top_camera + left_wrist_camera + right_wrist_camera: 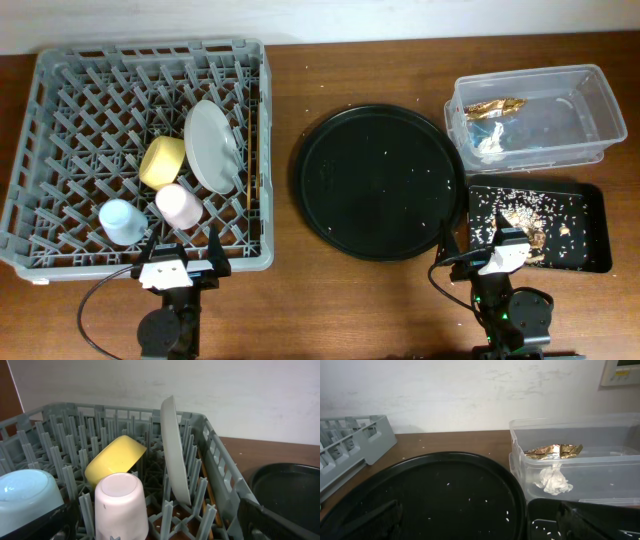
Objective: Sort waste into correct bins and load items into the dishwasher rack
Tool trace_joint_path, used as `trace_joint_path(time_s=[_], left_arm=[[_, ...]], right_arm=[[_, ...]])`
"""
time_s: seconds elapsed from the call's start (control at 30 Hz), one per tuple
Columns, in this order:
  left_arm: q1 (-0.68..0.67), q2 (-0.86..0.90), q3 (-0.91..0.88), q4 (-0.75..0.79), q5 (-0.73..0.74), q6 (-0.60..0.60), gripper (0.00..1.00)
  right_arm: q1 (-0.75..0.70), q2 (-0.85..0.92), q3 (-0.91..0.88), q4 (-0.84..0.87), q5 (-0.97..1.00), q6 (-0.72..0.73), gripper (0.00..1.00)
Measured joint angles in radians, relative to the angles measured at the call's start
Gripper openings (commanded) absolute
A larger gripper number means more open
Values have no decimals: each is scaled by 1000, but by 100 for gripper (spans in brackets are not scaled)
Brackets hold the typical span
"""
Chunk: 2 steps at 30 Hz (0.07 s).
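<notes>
Tabletop (290,300) is brown wood with a scuffed white wall (470,390) behind. Left gripper (181,250) and right gripper (492,248) sit at the near edge, both spread wide and empty. Plate (212,145), yellow bowl (162,162), pink cup (178,205) and blue cup (122,220) are in the rack (150,48). Foil wrapper (493,106) and tissue (488,143) are in the clear tub (612,112), scraps (525,215) in the black tray (600,232).

Round black tray (340,190): smooth, glossy plastic flecked with pale crumbs. To its left, dishwasher rack (50,120): matt grey moulded plastic, holding a smooth, faintly sheened plate (212,145) and a matt yellow bowl (162,162). To the tray's right, clear tub (600,75): glossy transparent plastic, holding a crinkled, metallic gold foil wrapper (494,106) and a soft, crumpled white tissue (488,143). Under the tray, table (290,300): brown wood grain, satin finish.
</notes>
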Motion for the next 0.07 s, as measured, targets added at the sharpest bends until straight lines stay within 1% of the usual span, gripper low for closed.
trace_joint_path(time_s=[0.07], left_arm=[[0,0,0,0,0,0,99]], right_arm=[[0,0,0,0,0,0,99]])
